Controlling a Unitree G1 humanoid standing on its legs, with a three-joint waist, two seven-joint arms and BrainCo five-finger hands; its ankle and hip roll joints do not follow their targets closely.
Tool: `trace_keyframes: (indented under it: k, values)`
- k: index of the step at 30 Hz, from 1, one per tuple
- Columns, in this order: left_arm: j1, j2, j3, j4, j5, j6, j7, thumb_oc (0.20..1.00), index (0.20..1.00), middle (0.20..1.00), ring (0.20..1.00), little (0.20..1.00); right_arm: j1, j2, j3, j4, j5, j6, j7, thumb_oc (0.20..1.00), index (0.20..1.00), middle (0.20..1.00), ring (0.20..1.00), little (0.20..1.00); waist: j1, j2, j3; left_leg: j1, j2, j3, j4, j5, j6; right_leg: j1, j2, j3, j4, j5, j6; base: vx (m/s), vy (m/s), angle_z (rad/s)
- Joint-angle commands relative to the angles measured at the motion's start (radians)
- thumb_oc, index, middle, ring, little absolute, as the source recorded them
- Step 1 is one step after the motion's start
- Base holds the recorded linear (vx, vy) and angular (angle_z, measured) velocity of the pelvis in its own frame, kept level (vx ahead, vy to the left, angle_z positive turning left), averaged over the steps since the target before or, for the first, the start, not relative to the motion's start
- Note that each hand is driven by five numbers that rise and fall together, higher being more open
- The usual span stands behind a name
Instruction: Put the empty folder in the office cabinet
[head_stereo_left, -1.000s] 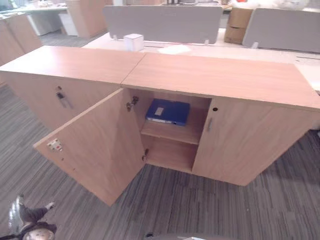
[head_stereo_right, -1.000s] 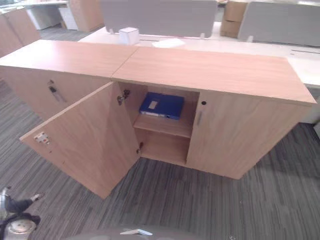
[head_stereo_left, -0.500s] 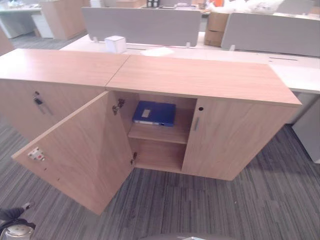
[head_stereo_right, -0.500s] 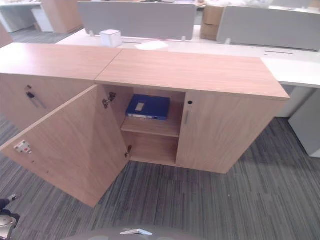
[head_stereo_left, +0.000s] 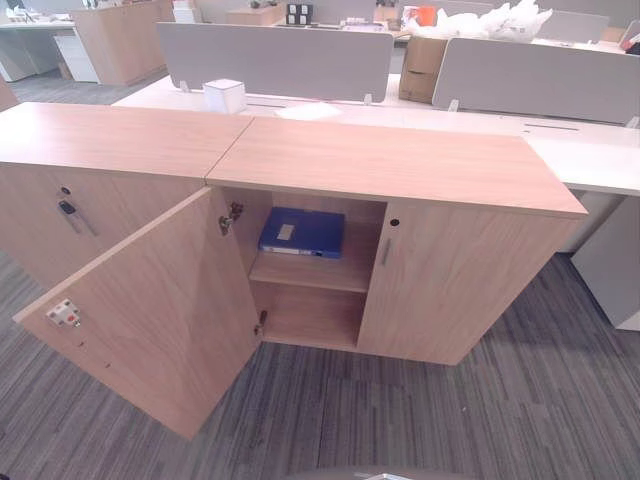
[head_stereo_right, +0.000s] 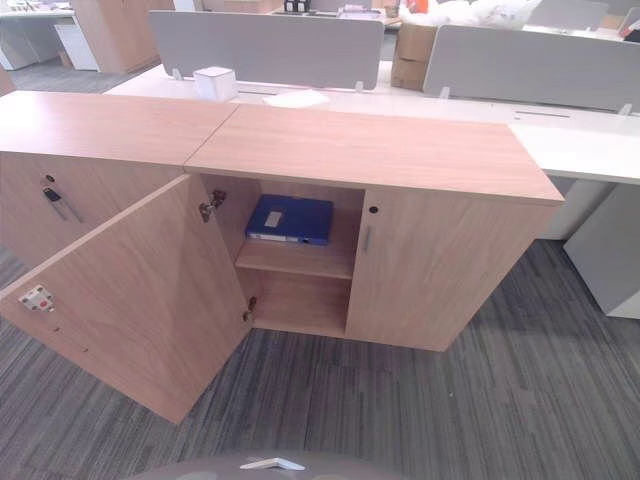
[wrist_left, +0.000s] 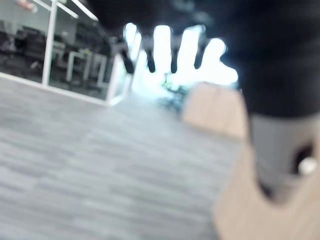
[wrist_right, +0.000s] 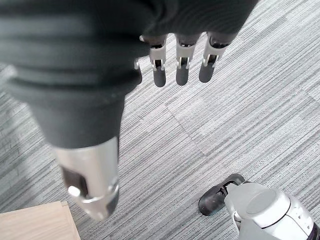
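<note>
Blue folder (head_stereo_left: 303, 231) on cabinet (head_stereo_left: 400, 165) upper shelf, well apart from both slack, empty hands (left (wrist_left: 165, 47), right (wrist_right: 182, 60)).

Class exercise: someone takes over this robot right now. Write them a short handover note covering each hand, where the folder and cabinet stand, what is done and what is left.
Left hand: open, fingers straight, holding nothing, hanging over the carpet.
Right hand: open, empty, also over the carpet.
Blue folder: lying flat on the upper shelf of the office cabinet.
Left door: swung wide open. Right door: closed.
Done: folder is inside the cabinet.
Left: probably only closing the left door, if that is wanted.
</note>
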Motion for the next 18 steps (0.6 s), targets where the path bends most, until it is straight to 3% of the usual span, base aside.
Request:
trace_keyframes:
  k: [1, 10, 18]
  values:
    - [-0.029, 0.071, 0.062, -0.055, 0.07, -0.024, 0.028, 1.0, 1.0, 1.0, 1.0, 1.0, -0.059, -0.015, 0.019, 0.08, -0.018, -0.002, 0.005, 1.0, 1.0, 1.0, 1.0, 1.0, 0.004, 0.018, 0.036, 0.031, 0.023, -0.006, 0.001, -0.13, -0.01, -0.029, -0.042, -0.015, 0.01, -0.013, 0.079, 0.0, 0.0, 0.0]
    - [-0.121, 0.079, -0.006, -0.144, 0.101, -0.036, 0.046, 1.0, 1.0, 1.0, 1.0, 1.0, -0.029, -0.02, 0.024, 0.071, -0.032, -0.008, 0.007, 1.0, 1.0, 1.0, 1.0, 1.0, -0.017, 0.0, 0.042, 0.022, 0.025, 0.005, 0.001, -0.131, -0.012, -0.042, -0.043, -0.007, 0.007, -0.004, 0.083, 0.0, 0.001, 0.0]
    - [-0.188, -0.038, -0.079, -0.295, 0.044, -0.074, 0.041, 1.0, 1.0, 1.0, 1.0, 1.0, -0.009, -0.028, 0.018, 0.059, -0.054, -0.015, 0.002, 1.0, 1.0, 1.0, 1.0, 1.0, -0.045, -0.013, 0.036, 0.032, 0.026, 0.022, 0.001, -0.139, -0.01, -0.042, -0.04, 0.015, 0.004, -0.002, 0.082, 0.01, 0.011, -0.07]
